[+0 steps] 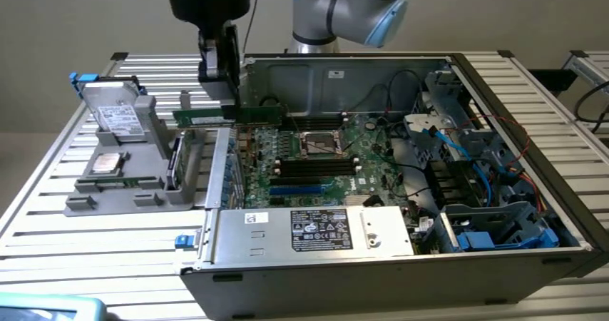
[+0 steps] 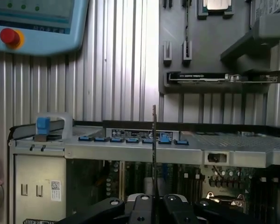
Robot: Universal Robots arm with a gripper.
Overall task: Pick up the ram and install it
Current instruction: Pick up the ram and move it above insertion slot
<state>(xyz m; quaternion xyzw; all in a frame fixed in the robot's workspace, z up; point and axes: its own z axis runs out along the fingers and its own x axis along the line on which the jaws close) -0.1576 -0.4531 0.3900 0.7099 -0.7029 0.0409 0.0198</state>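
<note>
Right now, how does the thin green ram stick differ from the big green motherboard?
Size: the thin green ram is a slim stick; the large green motherboard is broad. State: the ram is clamped in the black gripper at the rim of the grey metal case; the motherboard lies inside it. Pose: ram on edge, motherboard flat. Both are green circuit boards.

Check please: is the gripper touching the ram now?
Touching. In the wrist view the gripper is shut on the ram, which is seen edge-on in its grip. The exterior view agrees: the ram hangs level under the gripper.
</note>
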